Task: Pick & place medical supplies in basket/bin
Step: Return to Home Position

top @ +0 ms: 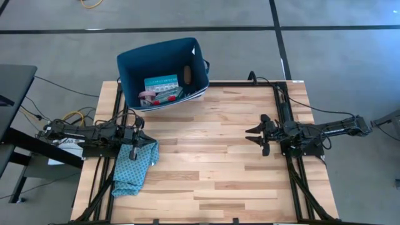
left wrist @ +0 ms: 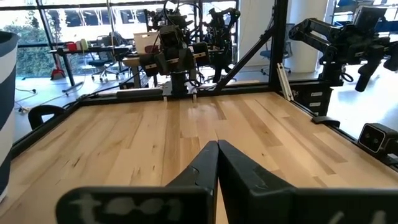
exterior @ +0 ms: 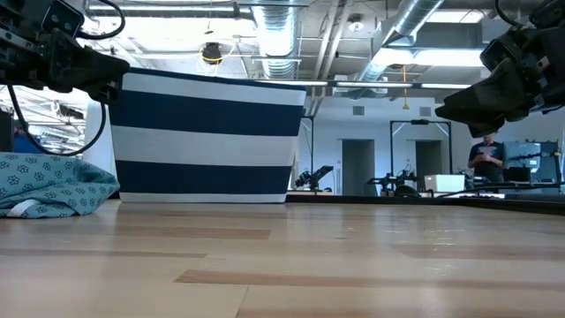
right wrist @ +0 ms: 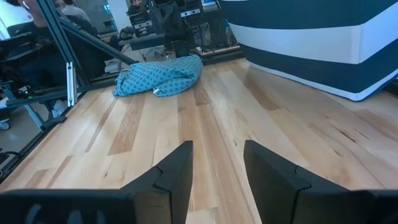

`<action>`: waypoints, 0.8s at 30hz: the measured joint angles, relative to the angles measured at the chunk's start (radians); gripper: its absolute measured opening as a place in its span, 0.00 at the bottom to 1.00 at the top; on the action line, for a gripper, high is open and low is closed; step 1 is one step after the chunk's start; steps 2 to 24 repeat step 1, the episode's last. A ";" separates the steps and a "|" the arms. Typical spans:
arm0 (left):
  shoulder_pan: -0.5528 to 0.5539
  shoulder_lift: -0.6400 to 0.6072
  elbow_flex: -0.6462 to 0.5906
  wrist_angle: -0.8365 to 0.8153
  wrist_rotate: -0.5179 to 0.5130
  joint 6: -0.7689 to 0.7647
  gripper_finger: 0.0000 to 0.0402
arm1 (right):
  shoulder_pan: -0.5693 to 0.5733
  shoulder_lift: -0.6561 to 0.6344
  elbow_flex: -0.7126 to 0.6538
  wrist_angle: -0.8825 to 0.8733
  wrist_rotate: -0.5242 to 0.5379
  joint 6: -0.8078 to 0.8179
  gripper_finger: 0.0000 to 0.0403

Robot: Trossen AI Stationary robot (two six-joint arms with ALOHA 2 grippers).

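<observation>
Seen from above, a wooden tabletop (top: 212, 169) holds little now. At the left edge the left gripper (top: 141, 133) hangs above a crumpled teal patterned cloth (top: 133, 167); its jaws are pressed together and hold nothing, as its wrist view confirms. Further along, at the far edge and left of centre, stands the navy fabric bin (top: 134, 75), part of it reaching past the tabletop. Inside lie the supplies: a pink round roll (top: 148, 97), a teal, red and white flat box (top: 161, 84) and a brown block (top: 187, 74). No supply shows on the bare wood, so the sorting looks finished. On the right, the right gripper (top: 253, 134) hovers above the wood near the right edge, jaws spread apart and empty. The step in hand seems to be parking both arms. To do it well, the left arm should probably lift before it draws back, so it does not snag the cloth beneath it, and both should retreat along their own sides, well apart from the bin. As for writing, the flat box carries print, but it is too small to read. The bin's outside shows only broad white and navy stripes, with no brand or label.
</observation>
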 joint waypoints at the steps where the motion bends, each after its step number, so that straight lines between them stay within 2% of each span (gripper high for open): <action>1: 0.000 0.000 0.000 0.000 0.000 0.002 0.00 | 0.000 0.000 0.000 0.000 0.000 0.000 0.34; 24: 0.000 0.000 0.000 0.000 0.000 0.002 0.00 | 0.000 0.000 0.000 0.000 0.000 0.000 0.34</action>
